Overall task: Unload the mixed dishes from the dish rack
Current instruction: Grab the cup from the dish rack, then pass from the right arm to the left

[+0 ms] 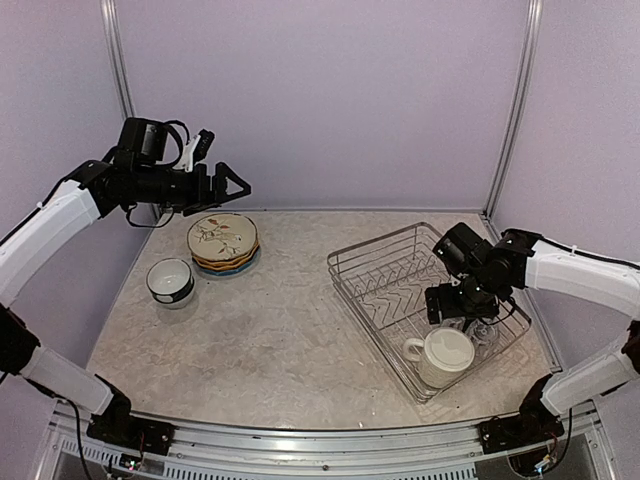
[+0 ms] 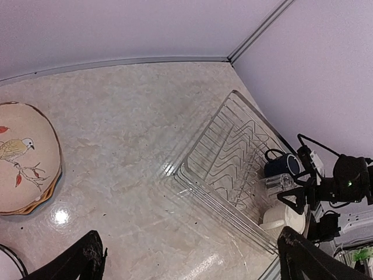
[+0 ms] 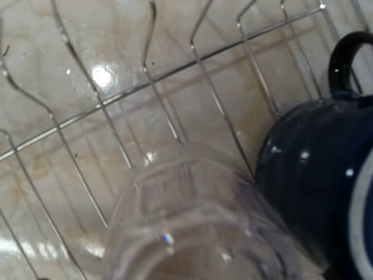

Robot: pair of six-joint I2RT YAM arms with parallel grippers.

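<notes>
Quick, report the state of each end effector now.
Left end effector: open, holding nothing.
Right end effector: open, though whether it is starting to close cannot be told; its fingers are close over a glass in the rack.

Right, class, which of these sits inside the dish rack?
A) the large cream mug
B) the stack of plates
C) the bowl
A: the large cream mug stands at the near end of the dish rack, while the stack of plates and the bowl sit out on the table to its left.
</notes>
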